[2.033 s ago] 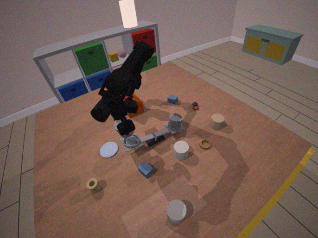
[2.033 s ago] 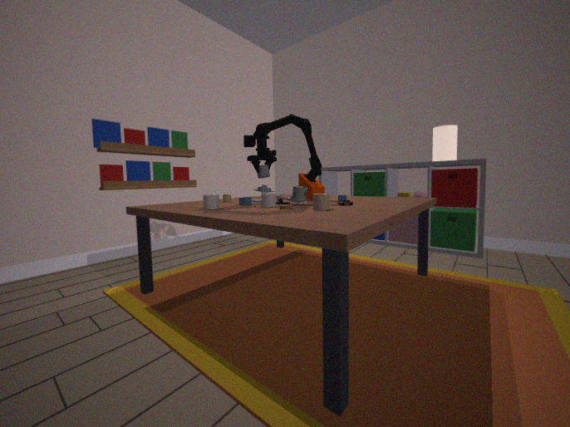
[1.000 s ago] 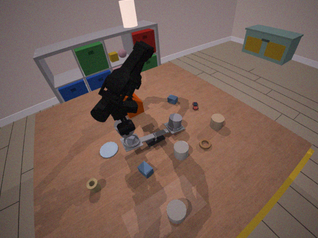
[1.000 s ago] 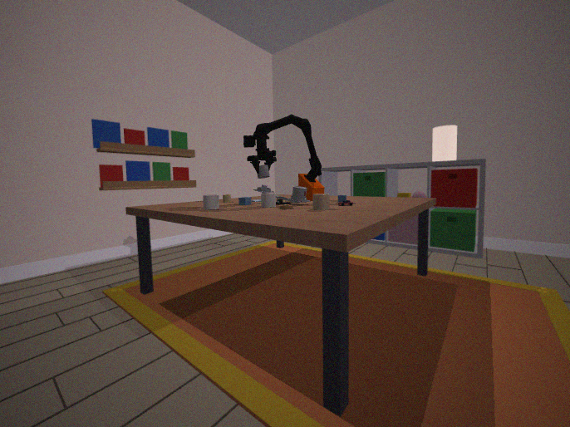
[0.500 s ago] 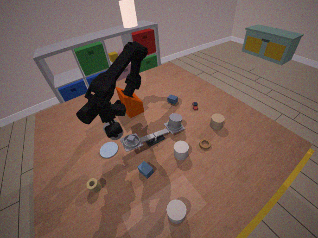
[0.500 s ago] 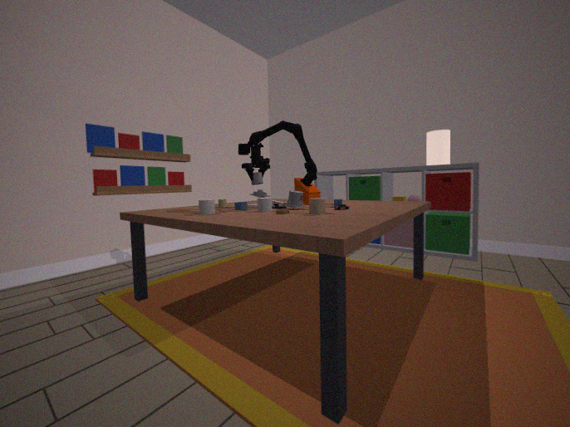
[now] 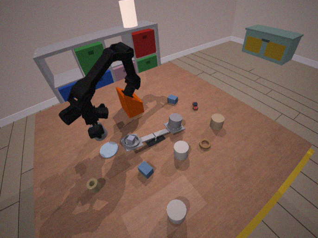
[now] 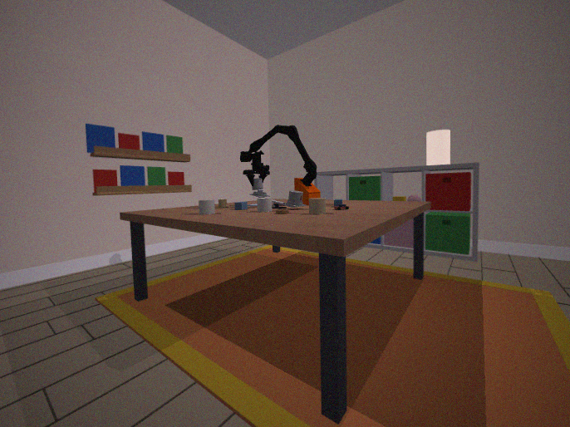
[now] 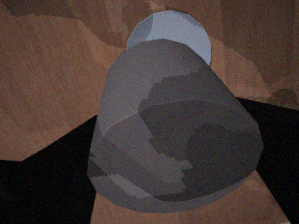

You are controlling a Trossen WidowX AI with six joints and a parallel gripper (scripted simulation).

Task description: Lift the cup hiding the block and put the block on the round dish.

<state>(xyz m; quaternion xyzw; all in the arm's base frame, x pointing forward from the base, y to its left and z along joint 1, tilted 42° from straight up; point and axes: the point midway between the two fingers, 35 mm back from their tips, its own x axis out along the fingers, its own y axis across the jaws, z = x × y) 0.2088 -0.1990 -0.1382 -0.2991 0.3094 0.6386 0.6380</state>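
Observation:
My gripper [image 7: 97, 132] [image 8: 257, 180] [image 9: 162, 112] is shut on a grey cup [image 7: 104, 134] [image 8: 257, 184] [image 9: 171, 128] and holds it in the air, off the balance [image 7: 162, 133]. The pale blue round dish [image 7: 108, 149] [image 9: 180, 25] lies on the table near the balance; in the wrist view it shows past the cup, partly hidden by it. A small grey block [image 7: 130, 139] sits uncovered in the ring of the balance's near-left pan. The other grey cup [image 7: 174, 122] [image 8: 295, 198] stands upside down on the far-right pan. Whether the held cup overlaps the dish from above, I cannot tell exactly.
Blue blocks [image 7: 145, 169] [image 7: 172, 99], white cylinders [image 7: 181, 150] [image 7: 176, 211], a tan cylinder [image 7: 217, 122], a brown ring [image 7: 201, 146], a toy car [image 7: 195, 106] and an olive tube [image 7: 88, 186] surround the balance. The orange arm base [image 7: 132, 109] stands behind it.

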